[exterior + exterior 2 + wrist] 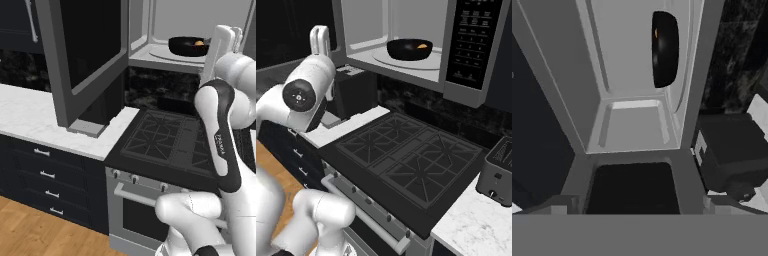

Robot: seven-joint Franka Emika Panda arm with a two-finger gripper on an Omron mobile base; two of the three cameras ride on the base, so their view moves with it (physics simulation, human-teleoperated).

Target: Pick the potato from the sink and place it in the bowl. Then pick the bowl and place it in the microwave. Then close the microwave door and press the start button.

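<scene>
While door (85,55) gapes, stove (406,160) sits below microwave (406,35).

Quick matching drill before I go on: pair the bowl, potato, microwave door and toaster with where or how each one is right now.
1. glossy black round bowl
2. small orange-tan potato
3. grey-framed microwave door with dark glass
4. dark grey toaster

a. swung open
b. on the white marble counter, right of the stove
c. on the microwave's glass turntable
d. inside the bowl

Pairs: 1-c, 2-d, 3-a, 4-b
</scene>
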